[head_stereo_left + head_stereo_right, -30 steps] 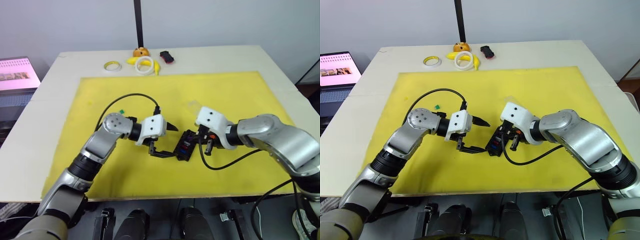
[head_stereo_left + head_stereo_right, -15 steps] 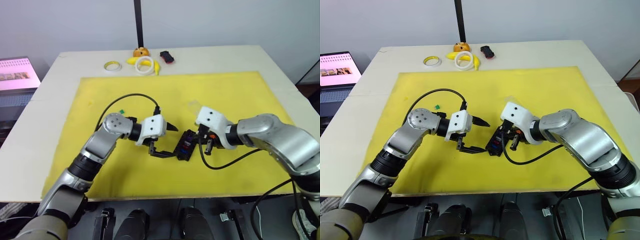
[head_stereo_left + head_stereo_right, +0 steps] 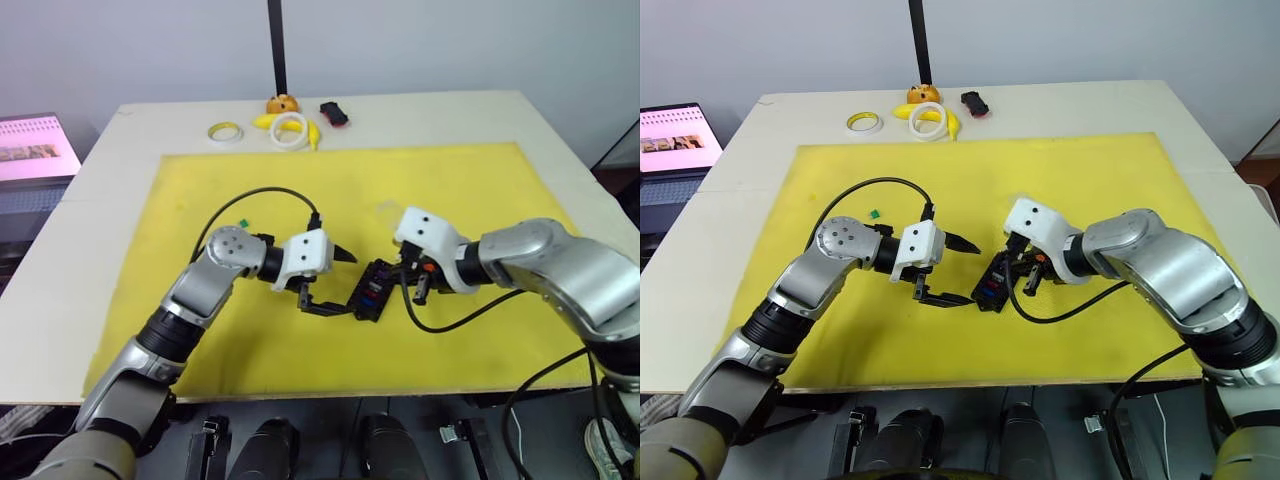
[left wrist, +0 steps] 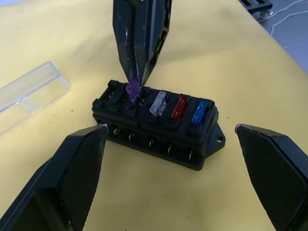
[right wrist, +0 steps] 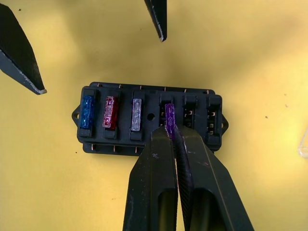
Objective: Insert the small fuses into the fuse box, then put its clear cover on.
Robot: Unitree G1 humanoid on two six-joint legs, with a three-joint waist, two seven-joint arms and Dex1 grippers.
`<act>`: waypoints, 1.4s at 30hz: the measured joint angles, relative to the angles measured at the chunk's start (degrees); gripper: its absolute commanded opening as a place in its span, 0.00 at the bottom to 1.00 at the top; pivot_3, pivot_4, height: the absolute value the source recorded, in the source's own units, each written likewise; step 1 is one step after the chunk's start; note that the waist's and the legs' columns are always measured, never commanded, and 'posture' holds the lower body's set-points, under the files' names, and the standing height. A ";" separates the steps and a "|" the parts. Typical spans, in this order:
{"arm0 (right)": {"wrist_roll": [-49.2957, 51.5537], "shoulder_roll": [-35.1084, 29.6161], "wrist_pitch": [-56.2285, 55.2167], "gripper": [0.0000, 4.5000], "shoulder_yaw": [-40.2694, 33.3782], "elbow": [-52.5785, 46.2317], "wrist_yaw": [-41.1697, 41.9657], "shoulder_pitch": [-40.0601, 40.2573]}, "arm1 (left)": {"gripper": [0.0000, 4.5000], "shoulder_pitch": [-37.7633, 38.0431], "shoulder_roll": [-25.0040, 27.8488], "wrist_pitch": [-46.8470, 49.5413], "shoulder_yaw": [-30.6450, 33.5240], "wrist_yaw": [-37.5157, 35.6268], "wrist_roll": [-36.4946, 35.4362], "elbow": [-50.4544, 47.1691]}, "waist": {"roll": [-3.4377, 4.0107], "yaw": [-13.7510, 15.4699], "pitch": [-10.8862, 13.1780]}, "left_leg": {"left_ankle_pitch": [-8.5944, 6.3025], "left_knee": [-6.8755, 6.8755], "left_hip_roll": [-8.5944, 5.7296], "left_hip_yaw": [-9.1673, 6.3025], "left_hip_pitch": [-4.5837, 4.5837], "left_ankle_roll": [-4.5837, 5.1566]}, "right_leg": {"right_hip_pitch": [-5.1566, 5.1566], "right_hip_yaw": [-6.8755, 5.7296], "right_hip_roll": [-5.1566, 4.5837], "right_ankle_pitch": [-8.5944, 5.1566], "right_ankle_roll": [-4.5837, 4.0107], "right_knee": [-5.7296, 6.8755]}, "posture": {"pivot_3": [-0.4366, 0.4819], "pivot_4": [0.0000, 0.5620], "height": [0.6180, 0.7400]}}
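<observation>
The fuse box (image 5: 150, 117) lies on the yellow mat (image 3: 450, 180) between the two grippers, its long axis running slantwise from the near left toward the far right in the head views. In the right wrist view that axis lies across the right gripper's fingers, slots facing up. Three fuses already sit in a row: a blue fuse (image 5: 87, 111) at the end farthest from the empty slots, then a red fuse (image 5: 110, 112), then a grey fuse (image 5: 137, 114).

The right gripper (image 5: 171, 132) has its two black fingers pressed together on a purple fuse (image 5: 169, 120), held upright with its lower edge at the fourth slot, just beside the grey one. How deep it has gone cannot be told. Two slots beyond it stand empty.

The left gripper (image 3: 340, 280) has its fingers spread wide, one finger near the box's near end, the other raised clear of it. Its wrist view shows the box's side wall with a row of small terminals and a mounting ear at the blue end.

That view also shows the clear cover (image 4: 29, 94) lying flat on the mat, apart from the box, on the far side of it from the left gripper.

Farther off, past the mat on the table (image 3: 130, 130), lie a yellow tape ring (image 3: 224, 131), a white tape ring (image 3: 290, 129) and a small black-and-red object (image 3: 334, 113).
</observation>
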 measured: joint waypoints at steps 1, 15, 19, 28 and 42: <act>-0.01 -0.01 0.00 0.00 0.06 0.38 0.05 -0.17 | 0.99 0.00 -0.11 0.00 -0.03 0.02 0.00 0.00 | 0.00 0.01 0.00 | 0.00 0.00 0.00 0.00 0.00 0.00 | 0.00 0.00 0.00 0.00 0.00 0.00 | 0.48 0.27 1.00; -0.42 0.01 -0.78 0.00 1.06 1.11 -0.04 -0.16 | 0.99 0.01 -0.59 0.10 -0.07 0.30 0.01 -0.01 | 0.00 0.00 0.00 | 0.00 0.00 0.00 0.00 0.00 0.00 | 0.00 0.00 0.00 0.00 0.00 0.00 | 0.48 0.27 1.00; -0.65 0.16 -1.30 0.00 1.30 1.57 -0.10 -0.16 | 0.99 0.02 -0.59 0.11 -0.08 0.35 0.01 -0.02 | 0.00 0.00 0.00 | 0.00 0.00 0.00 0.00 0.00 0.00 | 0.00 0.00 0.00 0.00 0.00 0.00 | 0.48 0.27 1.00; -1.01 0.45 -1.21 0.00 2.09 2.02 -0.06 -0.89 | 0.99 0.40 -0.53 0.11 -0.15 0.37 0.02 -0.37 | 0.00 -0.04 -0.01 | 0.00 0.02 0.01 0.01 0.01 0.00 | 0.00 0.00 0.00 0.00 0.00 0.01 | 0.48 0.27 1.00; -1.14 0.21 -1.10 0.00 3.46 2.51 0.41 -2.17 | 0.99 0.42 -0.76 0.11 -0.22 1.26 0.51 -0.50 | 0.00 -0.04 -0.01 | 0.00 0.02 0.01 0.01 0.01 0.00 | 0.00 0.00 0.00 0.00 0.00 0.01 | 0.48 0.27 1.00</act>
